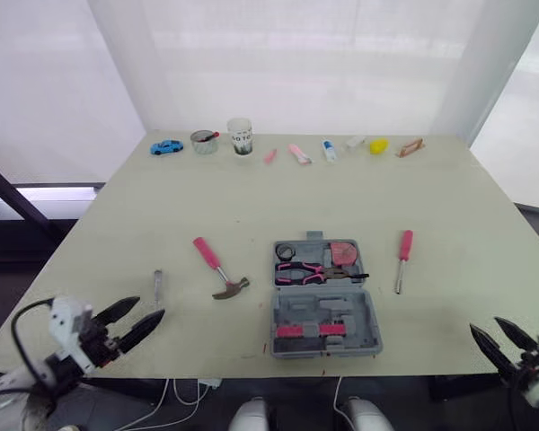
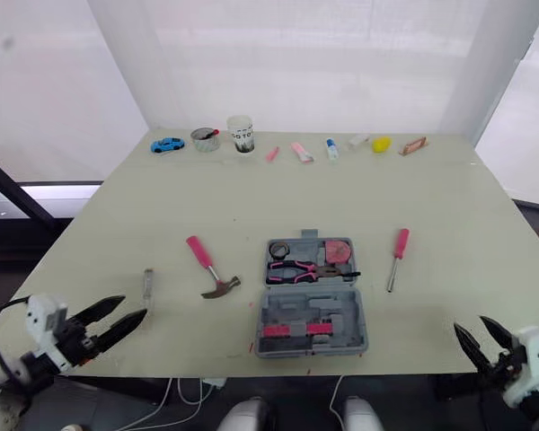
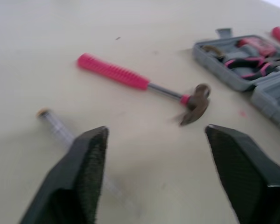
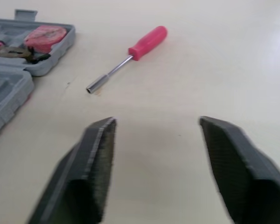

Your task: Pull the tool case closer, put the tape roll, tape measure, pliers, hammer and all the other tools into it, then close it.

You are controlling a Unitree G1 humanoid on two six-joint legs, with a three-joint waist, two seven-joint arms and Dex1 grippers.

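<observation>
"Left eye view first. What did you log?"

"Item one: tool case [image 1: 323,301], grey, lid laid fully open, flat on the table [image 1: 251,197] near its front edge, about centre. In the far half I counted a tape roll [image 1: 285,250], pliers [image 1: 310,269] with pink grips, and a red tape measure [image 1: 343,252]."

"Loose stock?"

"Item two: hammer [image 1: 217,267], pink handle, on the table just left of the case and not touching it. Item three: pink-handled driver [image 1: 402,259], right of the case, also not touching. Item four: a slim clear-handled screwdriver [image 1: 158,287], left of the hammer. Along the far edge stood a row of small objects, among them a blue toy car [image 1: 166,146] and a white cup [image 1: 240,136]."

"And the grippers?"

"Left gripper [image 1: 149,308]: fingers spread, holding nothing, low over the near left corner, close to the clear-handled screwdriver. Right gripper [image 1: 485,325]: fingers likewise apart and empty, at the near right edge, with bare table between it and the driver. I had neither one touching a tool."
</observation>
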